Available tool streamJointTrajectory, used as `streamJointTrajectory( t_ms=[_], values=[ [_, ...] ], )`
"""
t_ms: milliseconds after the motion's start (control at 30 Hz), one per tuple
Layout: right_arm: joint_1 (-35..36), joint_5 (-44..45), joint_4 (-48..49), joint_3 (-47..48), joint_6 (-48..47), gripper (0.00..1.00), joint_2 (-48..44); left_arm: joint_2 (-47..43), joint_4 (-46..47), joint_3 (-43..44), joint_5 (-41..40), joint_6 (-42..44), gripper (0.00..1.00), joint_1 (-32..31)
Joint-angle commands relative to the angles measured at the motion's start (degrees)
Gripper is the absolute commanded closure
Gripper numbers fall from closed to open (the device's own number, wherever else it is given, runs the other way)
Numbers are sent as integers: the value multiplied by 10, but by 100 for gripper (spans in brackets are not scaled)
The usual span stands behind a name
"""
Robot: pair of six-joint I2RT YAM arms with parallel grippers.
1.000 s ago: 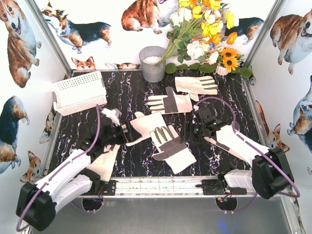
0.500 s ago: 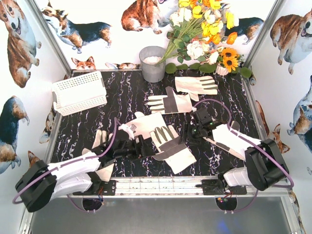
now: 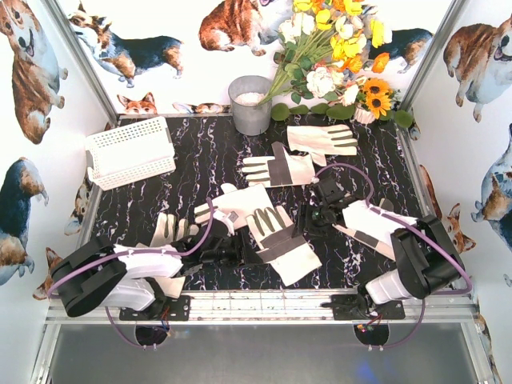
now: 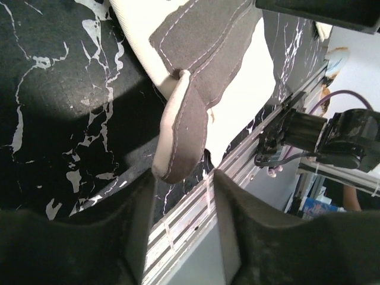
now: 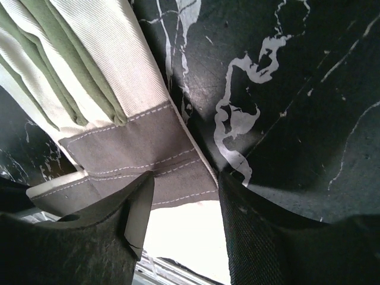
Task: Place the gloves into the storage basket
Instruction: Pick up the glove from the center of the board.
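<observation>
Several cream-white gloves lie on the black marbled table (image 3: 208, 152): one at the back (image 3: 322, 139), one with grey patches (image 3: 280, 170), and a large one in the middle (image 3: 268, 228). Another (image 3: 164, 232) lies by my left arm. The white lattice storage basket (image 3: 128, 152) stands at the back left, with nothing showing inside. My left gripper (image 3: 240, 252) (image 4: 181, 184) is closing on the middle glove's grey thumb (image 4: 178, 136). My right gripper (image 3: 310, 214) (image 5: 184, 196) is open, its jaws astride the edge of the middle glove's grey patch (image 5: 136, 157).
A grey metal bucket (image 3: 250, 104) and a bunch of artificial flowers (image 3: 336, 56) stand at the back. The metal rail (image 3: 264, 304) runs along the near edge. White corgi-print walls enclose the table on three sides.
My left arm has swung down and to the right, bringing its gripper to the middle glove's thumb and uncovering the glove on the left. My right gripper has come down slightly.
</observation>
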Motion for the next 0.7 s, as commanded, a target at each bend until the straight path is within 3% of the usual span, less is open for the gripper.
streamJointTrajectory(
  t_ms=[0, 133, 333, 667],
  values=[
    [2, -10, 28, 22, -17, 52, 15, 12, 39, 15, -13, -7, 66, -6],
    [2, -15, 30, 9, -16, 63, 15, 7, 27, 12, -29, -8, 82, -6],
    [2, -9, 25, -17, 4, 99, -7, 1, -8, 27, -38, 5, 100, -6],
    [1, 57, -92, 6, 23, 100, -144, -21, -235, 172, -101, 133, 100, -21]
  ],
)
